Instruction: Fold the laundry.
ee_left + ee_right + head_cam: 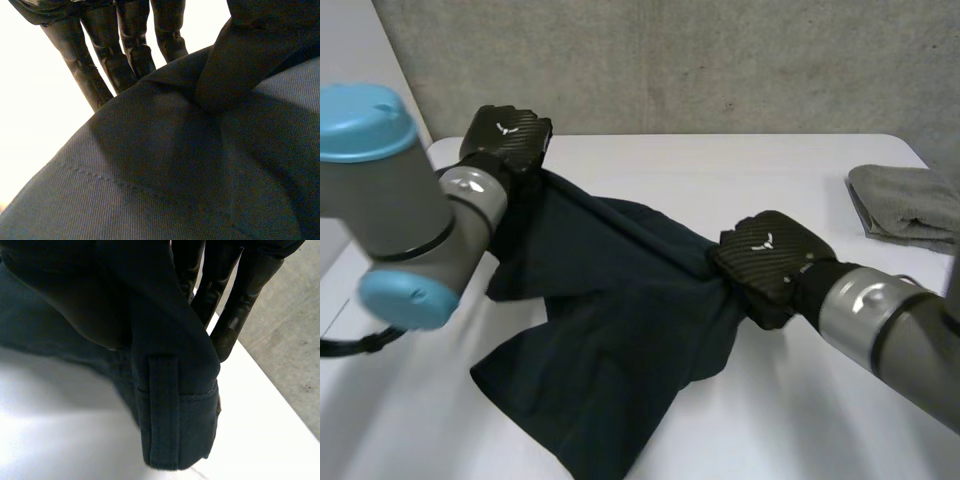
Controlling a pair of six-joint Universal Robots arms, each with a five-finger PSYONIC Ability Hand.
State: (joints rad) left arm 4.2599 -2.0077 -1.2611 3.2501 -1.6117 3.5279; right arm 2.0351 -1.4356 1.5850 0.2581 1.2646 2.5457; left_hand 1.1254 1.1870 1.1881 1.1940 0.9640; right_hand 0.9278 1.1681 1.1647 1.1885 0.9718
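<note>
Fingers (80, 70) of left hand (507, 137) and right hand (770, 255) pinch the dark garment (610, 330).

At upper left I see my left hand (506, 139), black carbon weave with a small white mark. My right hand (772, 258) looks alike. The left arm (400, 212) and right arm (862, 306) are grey, and the left has light-blue caps (365, 120).

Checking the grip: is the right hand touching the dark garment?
Touching: the right wrist view shows the right hand pinching the dark garment at its waistband.
</note>
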